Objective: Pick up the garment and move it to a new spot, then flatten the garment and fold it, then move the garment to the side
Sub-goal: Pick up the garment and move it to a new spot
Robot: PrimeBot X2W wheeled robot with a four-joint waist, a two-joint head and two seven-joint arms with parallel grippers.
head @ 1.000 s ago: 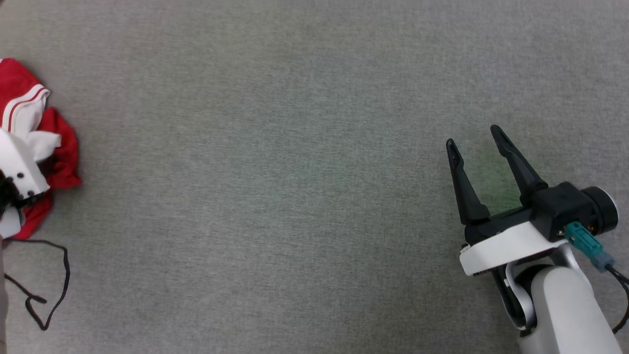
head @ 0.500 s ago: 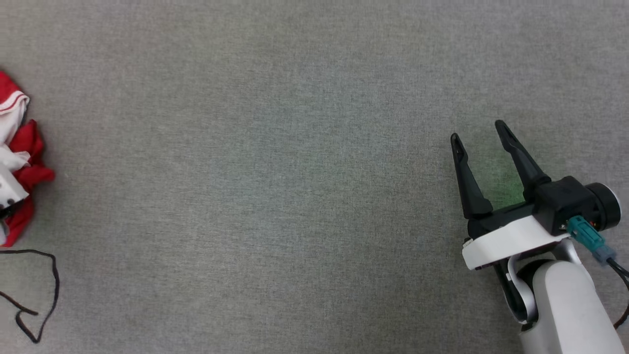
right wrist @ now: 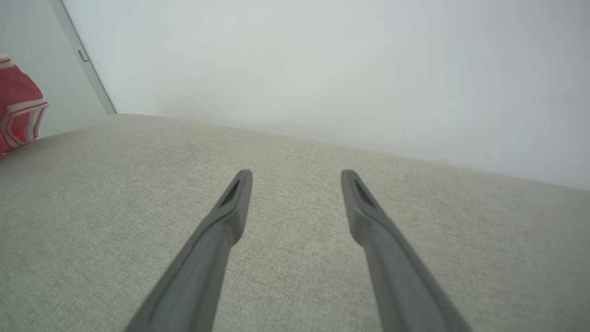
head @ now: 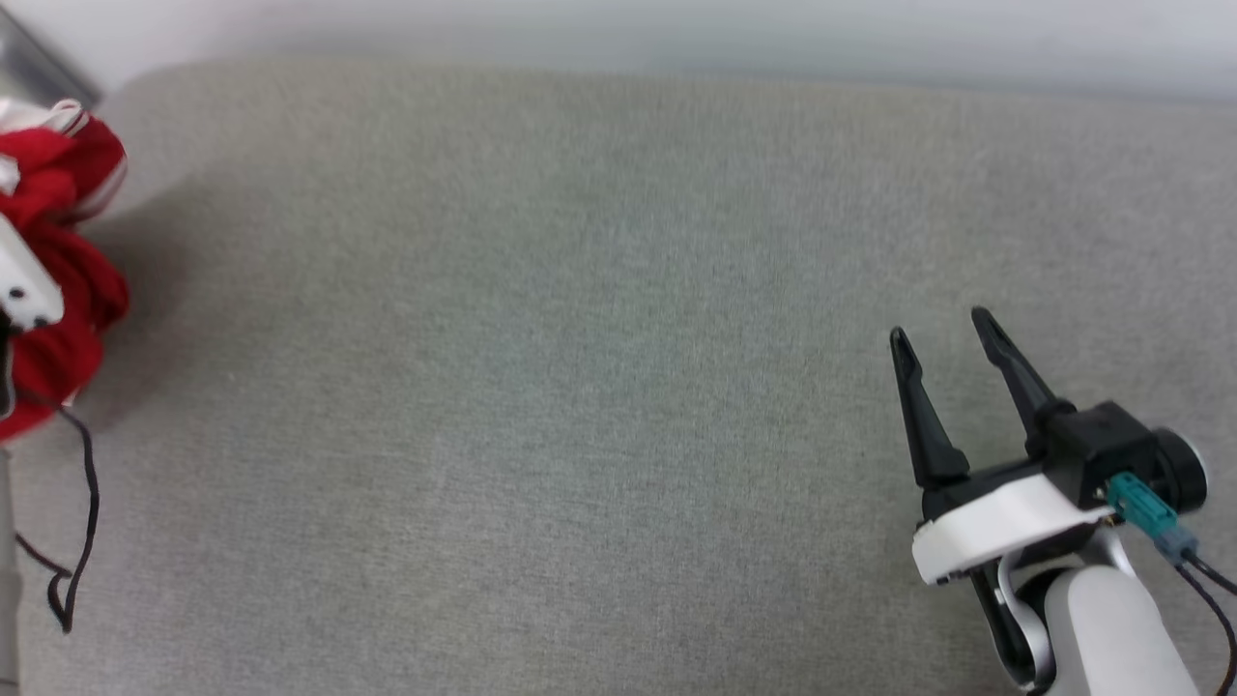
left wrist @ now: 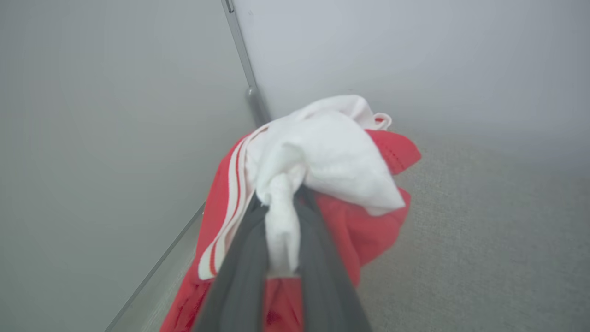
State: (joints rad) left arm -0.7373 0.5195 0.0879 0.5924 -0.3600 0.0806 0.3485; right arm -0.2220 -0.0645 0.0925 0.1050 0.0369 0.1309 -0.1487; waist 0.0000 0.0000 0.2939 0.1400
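we're pinching white fold of red jersey [left wrist: 343, 161] in left gripper [left wrist: 279, 203], bunch dangling at far-left edge of grey cushion [head: 618, 387]; right gripper [head: 939, 325] gaping, empty; we're risking thin fabric slipping free mid-carry

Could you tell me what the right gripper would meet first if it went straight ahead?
Probably nothing nearby: the right gripper points across the grey surface toward the pale wall, though depth is unclear.
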